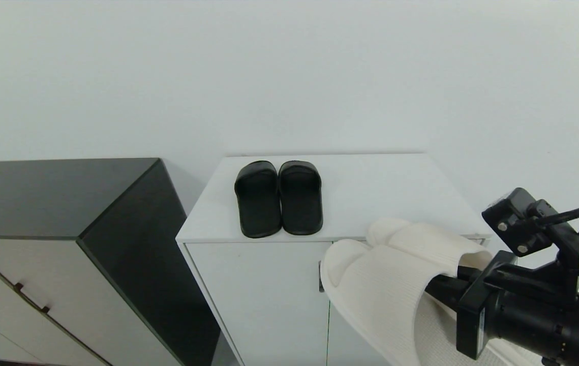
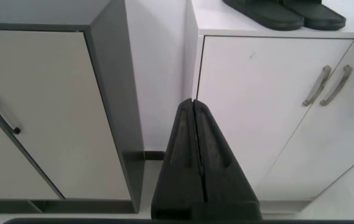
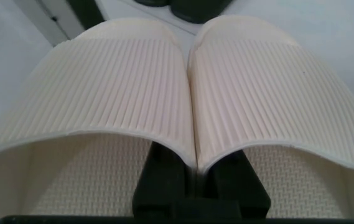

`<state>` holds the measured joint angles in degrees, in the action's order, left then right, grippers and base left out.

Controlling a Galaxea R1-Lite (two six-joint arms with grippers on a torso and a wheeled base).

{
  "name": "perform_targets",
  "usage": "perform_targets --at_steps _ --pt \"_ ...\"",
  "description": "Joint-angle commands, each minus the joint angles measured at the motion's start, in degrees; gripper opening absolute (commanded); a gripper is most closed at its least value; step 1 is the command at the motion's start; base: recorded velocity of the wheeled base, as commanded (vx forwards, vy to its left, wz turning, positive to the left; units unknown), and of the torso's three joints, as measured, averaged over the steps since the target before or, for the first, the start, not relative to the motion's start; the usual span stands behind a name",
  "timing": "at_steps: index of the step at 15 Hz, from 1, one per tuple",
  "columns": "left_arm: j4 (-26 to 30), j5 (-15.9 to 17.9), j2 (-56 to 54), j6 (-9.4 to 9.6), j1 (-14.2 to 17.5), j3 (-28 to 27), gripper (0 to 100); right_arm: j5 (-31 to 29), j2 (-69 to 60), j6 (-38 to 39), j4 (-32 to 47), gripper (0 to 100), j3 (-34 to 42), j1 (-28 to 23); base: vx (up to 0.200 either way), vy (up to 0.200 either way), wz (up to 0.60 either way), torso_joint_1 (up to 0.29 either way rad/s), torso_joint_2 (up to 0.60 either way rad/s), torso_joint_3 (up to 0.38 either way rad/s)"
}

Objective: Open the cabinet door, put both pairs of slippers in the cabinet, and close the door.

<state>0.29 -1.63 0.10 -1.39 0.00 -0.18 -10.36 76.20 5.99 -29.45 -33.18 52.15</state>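
The right pincer [image 3: 194,177] clamps cream slippers [image 1: 396,274] at 4 o'clock from black slippers [image 1: 279,198] atop the cabinet [image 1: 258,295], whose door handles [image 2: 328,85] appear beyond the closed, empty left pincer [image 2: 193,112].

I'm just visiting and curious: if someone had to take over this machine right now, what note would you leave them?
Left gripper: shut, empty.
Right gripper: shut on the white slippers, held in the air before the white cabinet.
Black slippers: side by side on the cabinet's top.
Done: white pair is in the grip.
Left: the doors are closed; open one, put both pairs inside, close it.
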Motion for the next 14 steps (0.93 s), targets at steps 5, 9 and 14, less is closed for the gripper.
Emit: perform_targets --at_steps 5,9,14 --pt "-0.03 -0.04 -0.01 -0.02 0.0 0.01 0 1.05 -0.09 -0.8 -0.25 0 1.37 0.14 0.0 0.0 0.0 0.0 0.0 0.0" --pt "-0.03 -0.04 -0.01 -0.02 0.0 0.01 0 2.01 1.49 -0.71 -0.34 0 1.54 0.14 0.0 0.0 0.0 0.0 0.0 0.0" --pt "-0.03 -0.04 -0.01 -0.02 0.09 0.09 0 2.72 2.37 -0.71 -0.43 0 1.98 0.58 0.0 0.0 0.0 -0.072 0.17 0.098"
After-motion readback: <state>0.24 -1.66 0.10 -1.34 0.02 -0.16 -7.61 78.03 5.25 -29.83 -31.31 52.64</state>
